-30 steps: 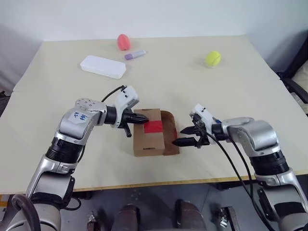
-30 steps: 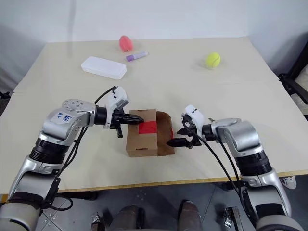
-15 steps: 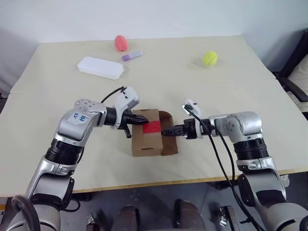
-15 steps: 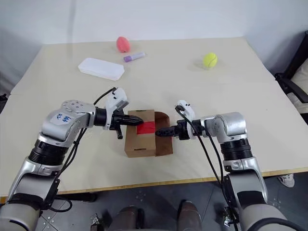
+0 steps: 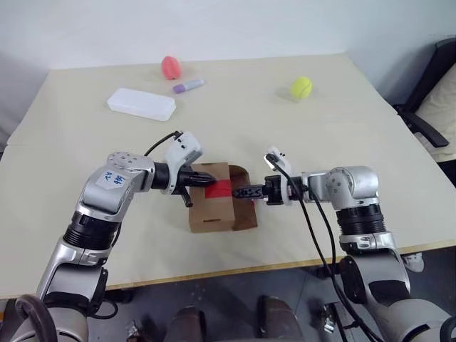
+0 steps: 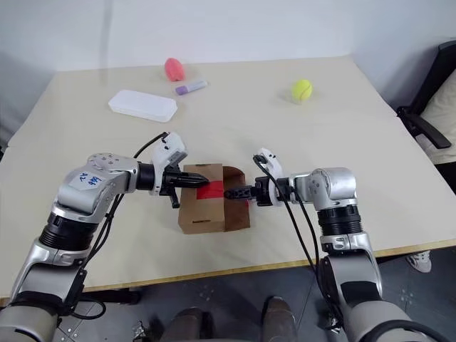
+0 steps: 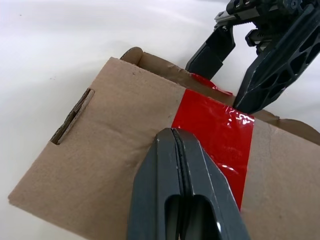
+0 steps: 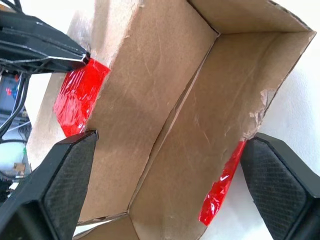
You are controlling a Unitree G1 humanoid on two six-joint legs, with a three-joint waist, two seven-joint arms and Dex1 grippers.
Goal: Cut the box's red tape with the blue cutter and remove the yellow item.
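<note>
Box (image 5: 212,201) sits at centre of the head views, on a pale wooden table (image 5: 299,142). Plain brown cardboard, matte, squared edges, a small slot cut in its top panel. One flap on its right side stands open; the right wrist view looks into the bare cardboard hollow, with creased walls and a torn edge

Red tape (image 7: 220,135): glossy, wrinkled strip across the top panel, running to the open edge; a ragged scrap of it hangs on the flap's rim (image 8: 220,192)

Left gripper (image 5: 206,178): black fingers pressed together, tips resting on the box top at the tape's edge. Right gripper (image 6: 229,193): fingers spread wide, tips at the open flap from the right side, one finger either side of the opening

Upper left of the frame: flat white case (image 5: 141,105), smooth with rounded corners; pink egg-shaped object (image 5: 169,67); short purple tube (image 5: 187,86). Upper right: fuzzy yellow-green ball (image 5: 301,87), well apart from the box
</note>
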